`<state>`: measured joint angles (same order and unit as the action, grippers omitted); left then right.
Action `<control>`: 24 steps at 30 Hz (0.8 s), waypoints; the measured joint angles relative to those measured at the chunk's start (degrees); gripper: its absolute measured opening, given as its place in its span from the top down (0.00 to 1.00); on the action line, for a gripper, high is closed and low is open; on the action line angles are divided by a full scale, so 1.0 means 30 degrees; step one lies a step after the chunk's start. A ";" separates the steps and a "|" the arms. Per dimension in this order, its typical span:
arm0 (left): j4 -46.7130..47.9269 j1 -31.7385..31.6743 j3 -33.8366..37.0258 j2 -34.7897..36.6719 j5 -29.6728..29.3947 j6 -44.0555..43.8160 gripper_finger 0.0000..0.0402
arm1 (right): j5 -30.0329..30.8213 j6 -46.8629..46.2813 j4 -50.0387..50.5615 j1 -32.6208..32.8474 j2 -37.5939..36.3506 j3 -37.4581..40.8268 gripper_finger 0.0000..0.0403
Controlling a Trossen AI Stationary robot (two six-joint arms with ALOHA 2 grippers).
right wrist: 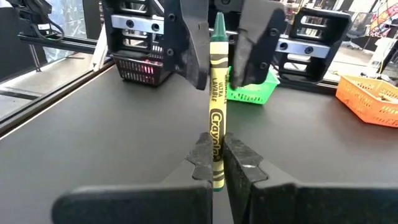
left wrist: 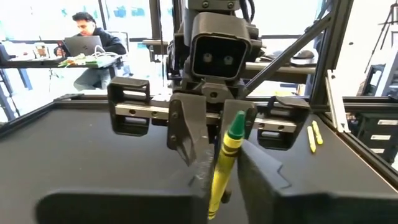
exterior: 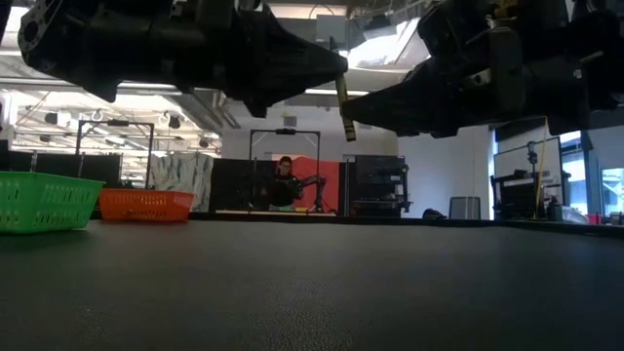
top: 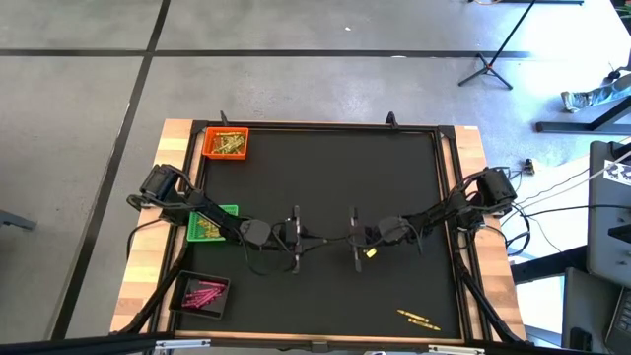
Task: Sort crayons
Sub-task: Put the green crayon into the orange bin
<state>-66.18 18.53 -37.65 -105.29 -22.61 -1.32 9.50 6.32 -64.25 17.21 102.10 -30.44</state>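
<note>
Evidently mid-handover, up in the air over the middle of the black mat [top: 325, 177].

Far left, down the table's edge, three trays:
- orange tray [top: 226, 144], holding gold-yellow sticks
- green tray [top: 209, 225], holding yellowish ones
- black tray [top: 202, 293], holding pink ones

Next along, left gripper [right wrist: 219, 59], reaching in toward the centre. Fingers [right wrist: 194, 53] parted only a little, flanking one end of a yellow-wrapped, green-tipped crayon [right wrist: 216, 106]. No sure clamp as yet, with a sliver of gap on one side in the right wrist view.

Between the two arms, the crayon itself, roughly upright in the low view and well clear of the mat.

Then right gripper [right wrist: 214, 155], pinched tight on the crayon's other end and carrying all of its weight, by the look of it.

Farther right, near the front corner, a couple of loose yellow crayons [top: 419, 319] flat on the mat, not yet sorted.

Step in hand, as a judgement: passing one crayon from right to left, for delivery to the trays on the left side.

Next move calls for:
- closing the left fingers squarely on the wrapper until firm
- only then easing the right fingers apart
- drawing the right arm straight back, so as not to drag or tip the stick
- carrying the crayon leftward, probably to the green tray by colour, though not certain from here
</note>
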 joint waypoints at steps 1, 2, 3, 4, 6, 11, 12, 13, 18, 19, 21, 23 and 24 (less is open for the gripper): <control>-0.0027 -0.0015 0.0000 -0.0002 0.0138 0.0000 0.89 | -0.0004 -0.0006 -0.0011 0.0000 0.0000 0.0000 0.96; -0.0068 -0.0081 0.0000 0.0001 0.0412 0.0072 0.92 | -0.0030 -0.0010 -0.0058 0.0000 0.0000 0.0000 0.96; -0.0104 -0.0156 0.0000 -0.0002 0.0751 0.0170 0.94 | -0.0036 -0.0055 -0.0115 0.0000 0.0000 0.0000 0.96; -0.0145 -0.0211 -0.0002 0.0003 0.1037 0.0199 0.97 | -0.0029 -0.0286 -0.0152 0.0006 0.0000 -0.0031 0.96; -0.0210 -0.0295 -0.0007 0.0005 0.1234 0.0197 0.99 | 0.0038 -0.0832 0.0001 0.0007 0.0004 -0.0232 0.96; 0.0411 -0.0315 -0.0015 0.0292 0.1250 0.0571 0.98 | 0.0072 -0.1019 0.0044 0.0022 -0.0032 -0.0415 0.83; 0.0926 -0.0315 -0.0015 0.0594 0.1244 0.0727 0.98 | 0.0066 -0.1019 0.0236 0.0022 -0.0267 -0.0398 0.80; 0.1834 -0.0315 -0.0009 0.1097 0.1214 0.0846 0.98 | 0.0066 -0.1021 0.0487 0.0022 -0.0513 -0.0386 0.76; 0.8572 -0.0303 -0.0015 0.4876 -0.0859 0.1125 0.98 | 0.0123 -0.1019 0.2752 0.0022 -0.1560 -0.0357 0.65; 1.0149 -0.0301 -0.0015 0.5750 -0.1423 0.1144 0.98 | 0.0129 -0.1025 0.2993 0.0022 -0.1679 -0.0357 0.65; 1.3036 -0.0393 -0.0015 0.7522 -0.2515 0.1143 0.98 | 0.0252 -0.1033 0.3299 0.0015 -0.1792 -0.0357 0.64; 1.6234 -0.0610 -0.0015 0.9233 -0.4018 0.1129 0.98 | 0.0327 -0.1041 0.3330 0.0007 -0.1792 -0.0357 0.64; 1.7837 -0.0772 -0.0015 1.0008 -0.4866 0.1064 0.98 | 0.0328 -0.1041 0.3358 0.0007 -0.1792 -0.0357 0.64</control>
<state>-12.67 16.21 -37.69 -75.27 -37.20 1.87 10.48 3.20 -54.17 17.23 96.73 -31.51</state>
